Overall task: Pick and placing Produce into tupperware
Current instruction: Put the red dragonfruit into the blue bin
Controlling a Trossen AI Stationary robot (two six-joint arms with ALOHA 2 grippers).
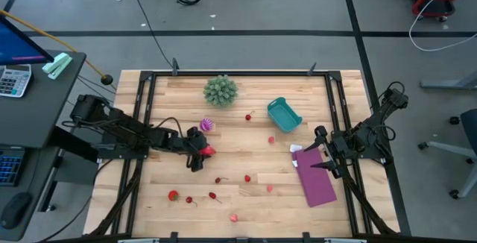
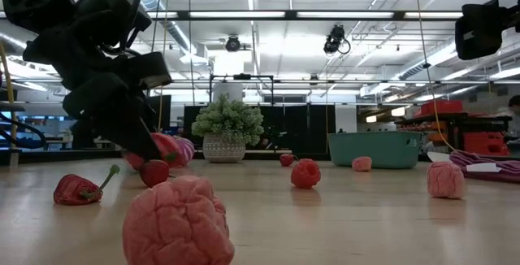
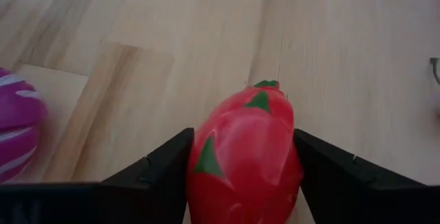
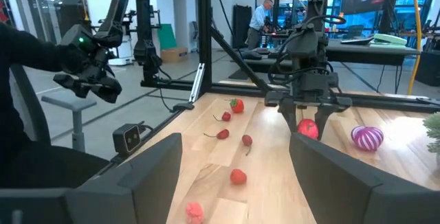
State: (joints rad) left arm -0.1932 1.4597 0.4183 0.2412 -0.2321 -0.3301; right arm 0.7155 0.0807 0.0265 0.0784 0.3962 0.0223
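My left gripper (image 1: 200, 152) is low over the table's middle left, shut on the larger red fruit (image 1: 209, 151), which has green scales. The purple-pink striped ball (image 1: 206, 124) lies just beyond it toward the far edge, showing also in the left wrist view (image 3: 17, 131). The teal tub (image 1: 284, 115) sits on its base right of centre, toward the far edge, with nothing showing inside. Several small red and pink pieces (image 1: 247, 178) are scattered over the near half. My right gripper (image 1: 322, 156) hangs open over the purple sheet's far end. My left gripper pinches the red fruit across its wider sides (image 3: 206, 162), one finger (image 3: 161, 165) on each flank. The fingers come slanting down from the table's left. The fruit's green-tipped end (image 3: 267, 85) points away from the gripper. Its underside seems to rest on the wood (image 4: 307, 129).
A big spiky green ball (image 1: 220, 90) stands near the far edge. A flat purple sheet (image 1: 316, 180) with a white scrap lies on the right. Two small red pieces (image 1: 271, 140) lie between the held fruit and the tub. A black frame rims the table.
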